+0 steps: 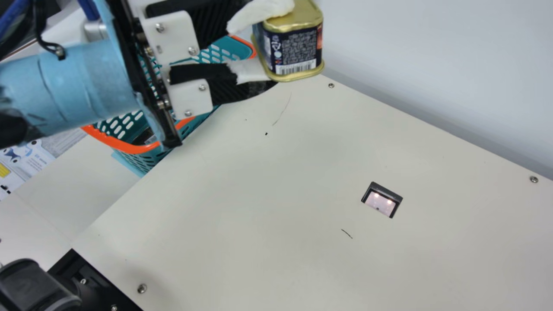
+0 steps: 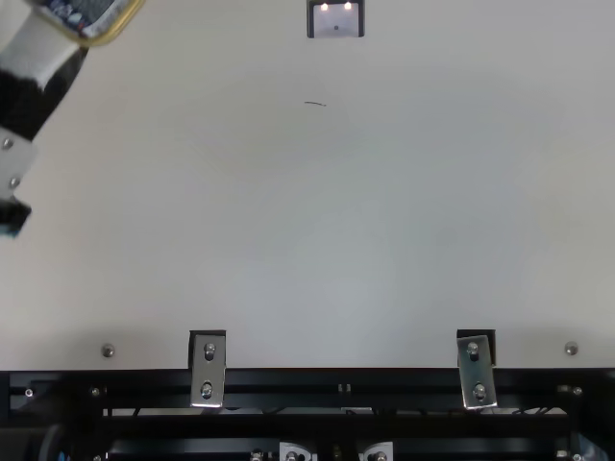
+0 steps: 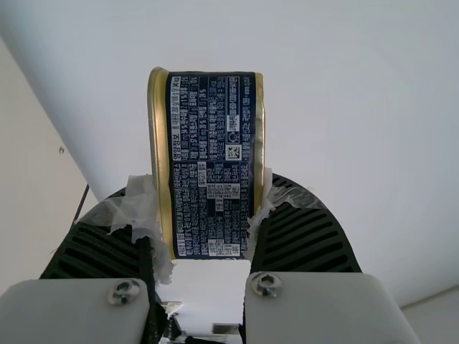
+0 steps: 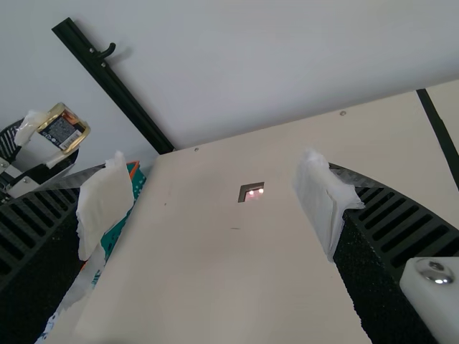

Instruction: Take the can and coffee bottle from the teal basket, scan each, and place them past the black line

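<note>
Main view: left gripper (image 1: 262, 46) clamped on can (image 1: 301, 49). Right wrist view: right gripper (image 4: 215, 199) spread. Risk: barcode (image 1: 296, 67) misses scanner (image 1: 381, 203) if tilted; can slips if pads (image 1: 248, 70) shift.

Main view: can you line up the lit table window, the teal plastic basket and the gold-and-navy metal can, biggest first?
Teal plastic basket, partly hidden
Gold-and-navy metal can
Lit table window

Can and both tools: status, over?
Left tool shut on can, held aloft. Right tool open, empty. Scanner window lit, nothing covering it.
</note>
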You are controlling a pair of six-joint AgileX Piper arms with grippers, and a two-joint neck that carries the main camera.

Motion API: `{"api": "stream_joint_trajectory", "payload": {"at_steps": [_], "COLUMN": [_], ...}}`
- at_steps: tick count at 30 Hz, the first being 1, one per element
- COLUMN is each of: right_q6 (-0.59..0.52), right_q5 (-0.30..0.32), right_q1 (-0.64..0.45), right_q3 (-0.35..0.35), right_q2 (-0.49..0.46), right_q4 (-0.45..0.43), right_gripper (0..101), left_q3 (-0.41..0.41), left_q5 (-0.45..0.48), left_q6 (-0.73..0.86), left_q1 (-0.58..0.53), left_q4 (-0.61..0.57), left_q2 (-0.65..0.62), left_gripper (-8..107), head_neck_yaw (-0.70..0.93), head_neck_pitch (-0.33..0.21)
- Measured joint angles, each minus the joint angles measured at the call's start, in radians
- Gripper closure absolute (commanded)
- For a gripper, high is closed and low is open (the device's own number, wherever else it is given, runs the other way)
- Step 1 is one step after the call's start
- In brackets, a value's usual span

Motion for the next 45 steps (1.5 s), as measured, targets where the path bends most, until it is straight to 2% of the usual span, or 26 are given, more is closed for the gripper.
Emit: {"api": "stream_joint_trajectory", "payload": {"at_steps": [4,8,23,36,45], "right_q6": [0.000,0.000,0.000,0.000,0.000], "right_q5": [0.000,0.000,0.000,0.000,0.000], "right_q1": [0.000,0.000,0.000,0.000,0.000], "right_q3": [0.000,0.000,0.000,0.000,0.000], "right_q2": [0.000,0.000,0.000,0.000,0.000], "right_q4": [0.000,0.000,0.000,0.000,0.000], "right_gripper": [0,0,0,0,0], "left_q3": [-0.001,-0.001,-0.001,-0.021,-0.123], "left_q5": [-0.111,-0.130,-0.131,-0.133,-0.140], "left_q6": [0.184,0.271,0.279,0.279,0.471], "left_q1": [-0.097,-0.109,-0.109,-0.117,-0.164], "left_q4": [-0.042,-0.043,-0.044,-0.031,-0.068], "left_q2": [0.011,0.011,0.011,0.026,0.083], "left_gripper": [89,89,89,89,89], "head_neck_yaw": [-0.051,-0.159,-0.548,-0.558,-0.558], "head_neck_pitch": [0.000,0.020,0.031,0.036,0.036]}}
